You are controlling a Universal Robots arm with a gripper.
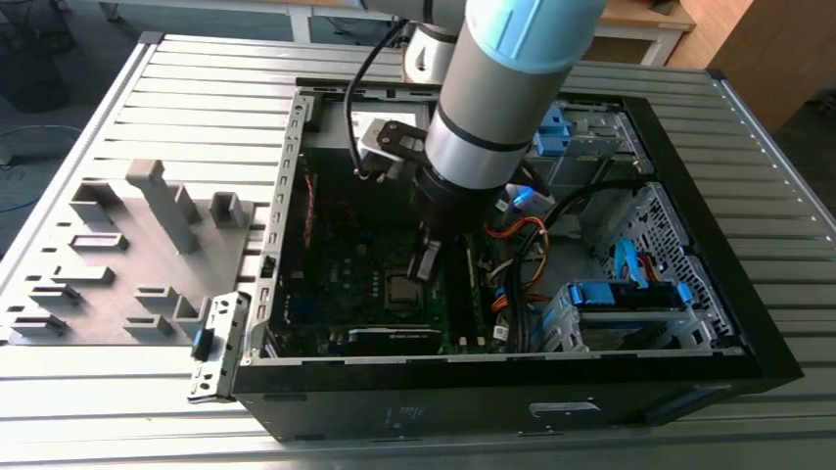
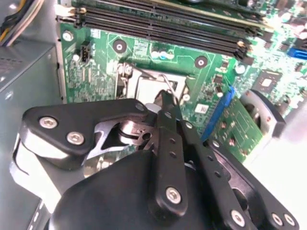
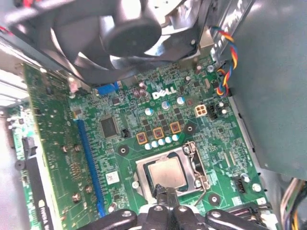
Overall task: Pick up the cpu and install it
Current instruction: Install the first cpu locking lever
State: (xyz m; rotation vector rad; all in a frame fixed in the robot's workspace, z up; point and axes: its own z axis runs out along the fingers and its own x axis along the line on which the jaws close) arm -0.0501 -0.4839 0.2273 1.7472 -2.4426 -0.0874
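The cpu [image 3: 165, 172] is a silver-grey square lying flat in the open socket frame on the green motherboard [image 3: 158, 115]. In the second wrist view the cpu [image 2: 149, 86] shows just past the fingertips. My gripper [image 3: 164, 194] hangs right over the near edge of the chip, its two black fingers [image 2: 165, 112] pressed together with nothing visible between them. The exterior view shows the gripper [image 1: 425, 266] low inside the computer case, just above the socket [image 1: 402, 292]. I cannot tell whether the fingertips touch the chip.
The open black computer case [image 1: 731, 294] surrounds the gripper. A cooling fan [image 3: 120, 33] stands close over the board, memory slots [image 2: 163, 24] run beside the socket, and a graphics card [image 3: 43, 143] and coloured cables [image 1: 516, 240] flank it. A grey fixture tray [image 1: 131, 255] lies outside, at the exterior view's left.
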